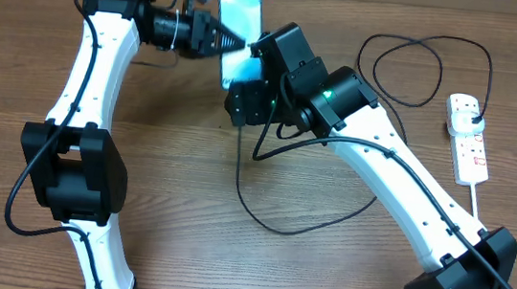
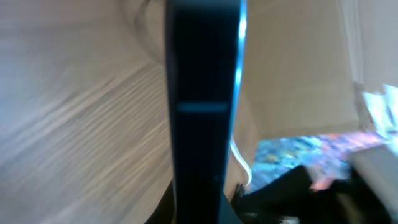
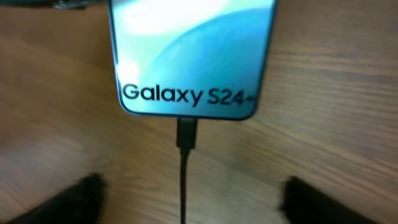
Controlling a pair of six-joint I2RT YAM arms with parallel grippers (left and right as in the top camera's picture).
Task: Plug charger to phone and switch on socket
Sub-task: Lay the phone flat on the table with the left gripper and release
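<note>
While the right gripper (image 1: 244,69) blocks it overhead, its wrist view shows the charger (image 3: 185,134) seated in the phone (image 3: 193,56), fingers (image 3: 323,199) apart; the left gripper (image 1: 234,41) holds the phone by its edge.

The phone (image 3: 191,59) shows "Galaxy S24+" in dark letters on its light blue screen, at one short end.

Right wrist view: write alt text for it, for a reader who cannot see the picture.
A phone showing "Galaxy S24+" on its light blue screen is held up above a wooden table, with the connector of the black charger meeting its lower edge. The right pincer is open, its blurred dark fingers in the bottom corners.
</note>
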